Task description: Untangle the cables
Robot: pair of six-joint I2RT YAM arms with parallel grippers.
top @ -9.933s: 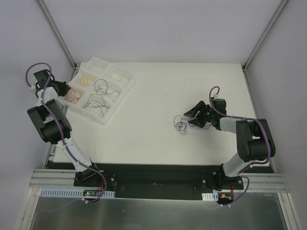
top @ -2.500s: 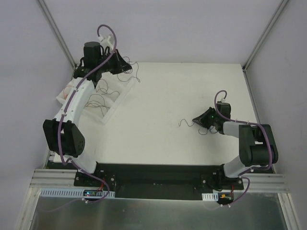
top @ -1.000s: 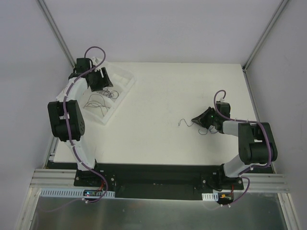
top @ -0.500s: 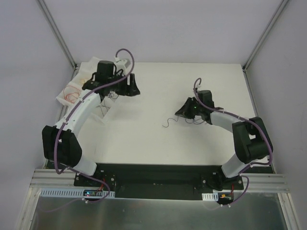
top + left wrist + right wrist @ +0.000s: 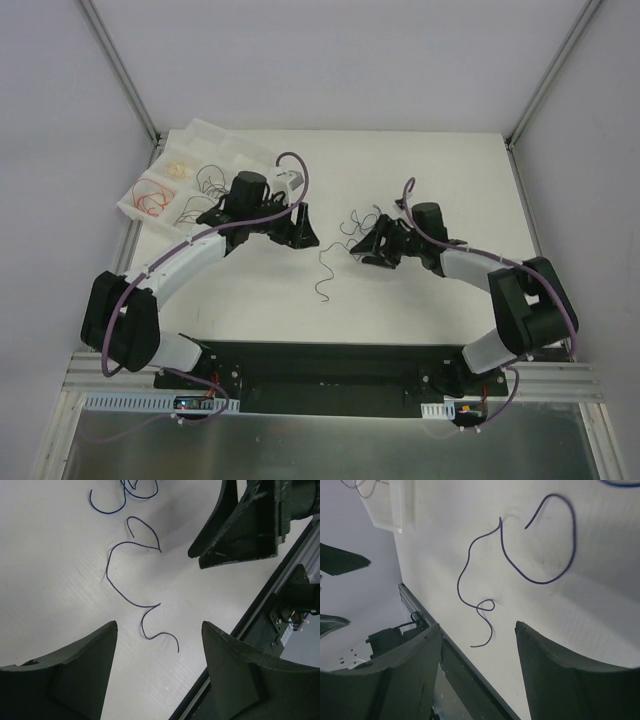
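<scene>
Claws of both arms are pictured spread wide with nothing pinched: the left claw [image 5: 300,232] [image 5: 159,625] and the right claw [image 5: 365,248] [image 5: 477,626] are brought near each other, tips facing, over the middle of the white tabletop [image 5: 420,170]. Between them a single dark blue cable [image 5: 322,275] [image 5: 107,572] [image 5: 459,582] is laid loose on the tabletop, bent into several open curves; in the left wrist view its wavy end is framed by the two fingers, and it is not touched. In the right wrist view, the same cable's other end is curled into an open loop. A small cluster of dark cables [image 5: 355,222] is seen at the far side of the right claw. Farther out, at the far left corner, a white tray [image 5: 200,130] with compartments is set at an angle; red cables [image 5: 150,200], pale orange cables [image 5: 178,168] and black cables [image 5: 205,180] are kept in separate compartments.
</scene>
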